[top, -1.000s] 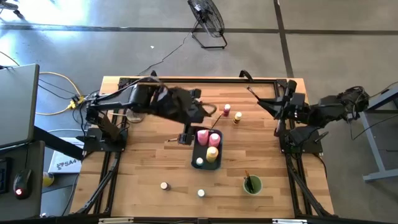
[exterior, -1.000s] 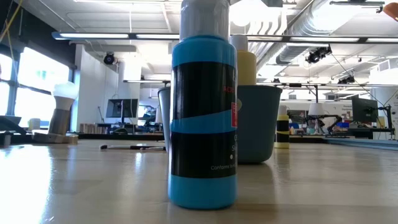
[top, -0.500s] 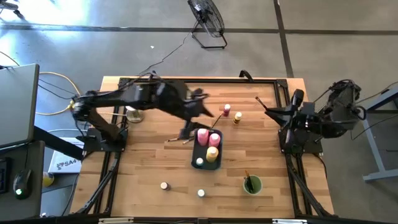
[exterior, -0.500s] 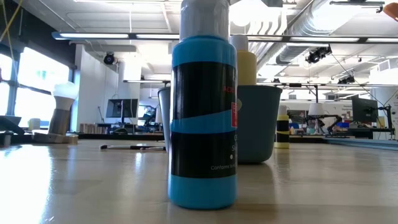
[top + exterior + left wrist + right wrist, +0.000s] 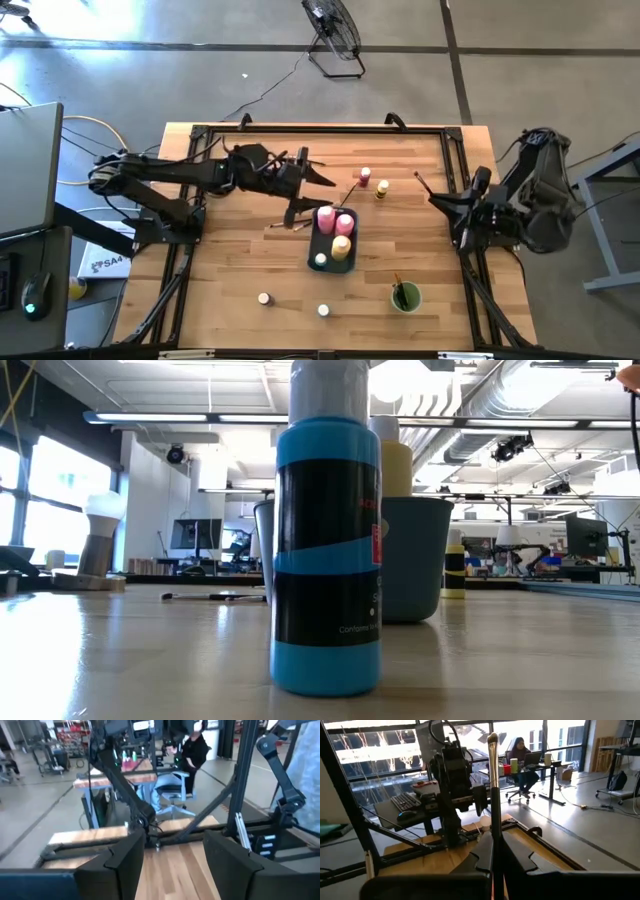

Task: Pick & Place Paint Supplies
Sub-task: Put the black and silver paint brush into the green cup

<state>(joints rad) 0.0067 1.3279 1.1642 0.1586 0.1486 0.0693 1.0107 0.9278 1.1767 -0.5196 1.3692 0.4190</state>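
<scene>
My right gripper [image 5: 447,199] stands at the table's right edge, shut on a thin paintbrush [image 5: 493,795] whose bristle end [image 5: 416,177] points toward the table's middle. My left gripper [image 5: 318,178] hovers open and level above the far-middle of the table, beyond the blue-grey tray [image 5: 347,265]; nothing lies between its fingers [image 5: 125,865]. In the tray stand two pink bottles [image 5: 326,217], a yellow bottle [image 5: 341,246] and a pale jar [image 5: 321,260]. A small pink bottle [image 5: 364,177] and a yellow one [image 5: 381,190] stand on the wood. My right gripper pinches the paintbrush's handle [image 5: 493,851] between its two fingers. The brush runs along the fingers and sticks out past their ends, bristles [image 5: 492,740] foremost. It is lifted clear of the table; the handle's other end is hidden by the gripper.
A green cup [image 5: 405,297] holding a brush stands near-right. Two pale jars [image 5: 264,298] [image 5: 323,310] sit near the front edge. Another brush [image 5: 283,225] lies left of the tray. A blue bottle [image 5: 327,550] fills the low view. A black frame [image 5: 300,128] rims the table.
My left gripper has hardly shifted, only tipping from pointing down to level, staying open. My right arm has swung round, carrying the brush toward the table's near edge, still shut on it.
</scene>
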